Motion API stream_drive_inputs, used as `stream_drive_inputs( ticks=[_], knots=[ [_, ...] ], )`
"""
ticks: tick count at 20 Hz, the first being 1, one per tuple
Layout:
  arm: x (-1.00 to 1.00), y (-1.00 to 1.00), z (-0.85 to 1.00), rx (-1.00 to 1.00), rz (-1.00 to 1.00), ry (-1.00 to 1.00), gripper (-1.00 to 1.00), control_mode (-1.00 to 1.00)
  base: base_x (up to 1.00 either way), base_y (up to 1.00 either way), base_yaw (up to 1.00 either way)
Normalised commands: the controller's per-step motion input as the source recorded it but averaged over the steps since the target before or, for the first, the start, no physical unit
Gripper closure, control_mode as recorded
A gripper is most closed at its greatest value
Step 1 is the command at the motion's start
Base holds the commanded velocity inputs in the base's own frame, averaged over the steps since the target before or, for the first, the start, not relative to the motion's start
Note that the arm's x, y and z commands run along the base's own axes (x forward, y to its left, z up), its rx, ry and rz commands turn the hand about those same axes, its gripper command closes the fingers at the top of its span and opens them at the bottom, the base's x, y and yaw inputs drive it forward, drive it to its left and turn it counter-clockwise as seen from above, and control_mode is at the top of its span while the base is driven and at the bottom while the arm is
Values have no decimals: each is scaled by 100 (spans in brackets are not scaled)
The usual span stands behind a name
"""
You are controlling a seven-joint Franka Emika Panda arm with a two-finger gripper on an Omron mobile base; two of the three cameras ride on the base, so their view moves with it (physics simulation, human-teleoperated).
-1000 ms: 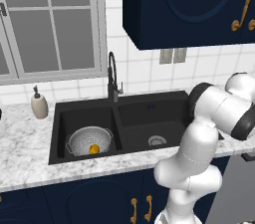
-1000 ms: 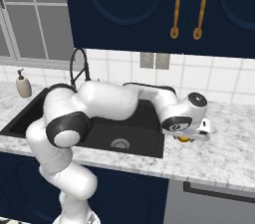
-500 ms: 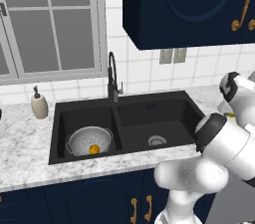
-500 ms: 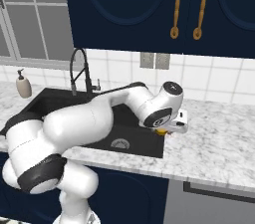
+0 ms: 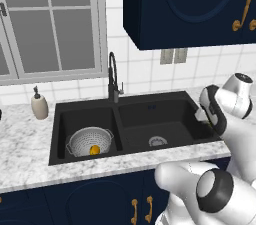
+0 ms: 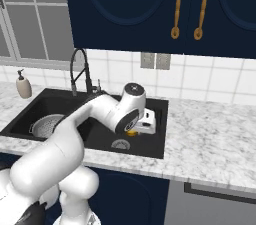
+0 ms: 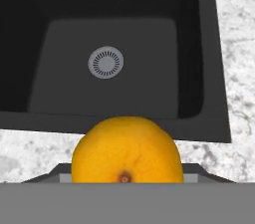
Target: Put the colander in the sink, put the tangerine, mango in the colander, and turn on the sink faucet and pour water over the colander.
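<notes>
My gripper (image 6: 134,131) is shut on the mango (image 7: 127,151), a yellow-orange fruit with a dark tip, also seen as the mango (image 6: 131,132). It hangs over the front part of the black sink's right basin, with its steel drain (image 7: 105,61) below and ahead. The silver colander (image 5: 80,141) sits in the left basin with the tangerine (image 5: 94,149) inside it. At the back, between the basins, stands the black arched sink faucet (image 5: 113,76). Water is out of view.
A beige soap dispenser (image 5: 39,105) stands on the marble counter (image 6: 210,139) left of the sink. Dark blue wall cabinets (image 6: 150,4) hang above. A window (image 5: 50,19) is behind the sink's left side.
The arm has swung left from over the right-hand counter to the sink's right basin, carrying the mango with it. The colander and tangerine have stayed put.
</notes>
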Motion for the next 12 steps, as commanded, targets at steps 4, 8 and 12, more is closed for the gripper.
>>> stream_drive_inputs(
  ticks=[4,8,12],
  knots=[
    [0,100,0,1,9,0,100,-100,0,0,0],
    [0,100,0,0,13,0,100,-100,0,0,0],
    [0,100,0,1,12,0,100,-100,0,0,0]
  ],
)
